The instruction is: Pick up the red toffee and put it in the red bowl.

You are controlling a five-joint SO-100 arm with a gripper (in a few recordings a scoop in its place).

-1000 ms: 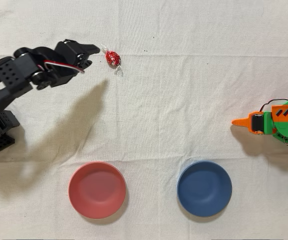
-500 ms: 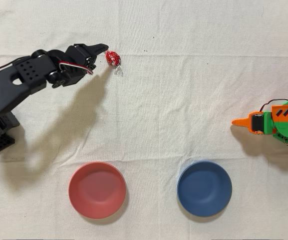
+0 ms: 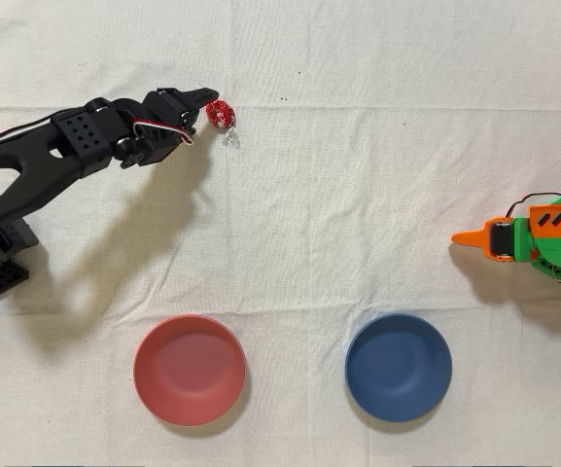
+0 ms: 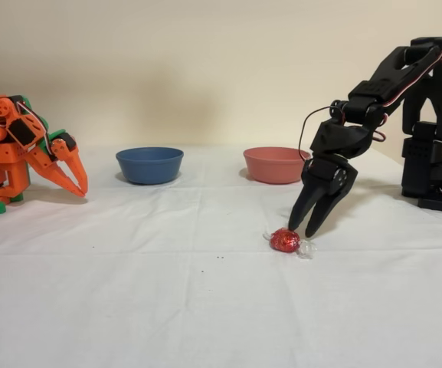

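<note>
On the worktop, fixed view:
red toffee (image 4: 285,241): lying beside gripper (image 4: 304,228) tips.
fingers (image 4: 322,215): about half open, holding nothing, pointing down.
red bowl (image 4: 275,165): far behind, apart from the toffee.

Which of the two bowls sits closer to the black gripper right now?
The red bowl. In the overhead view it lies below the gripper on the left half of the cloth; the blue bowl sits further right, toward the idle orange arm.

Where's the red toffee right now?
The red toffee lies on the white cloth, upper left in the overhead view, right at the tips of the black arm's gripper, far from both bowls.
</note>
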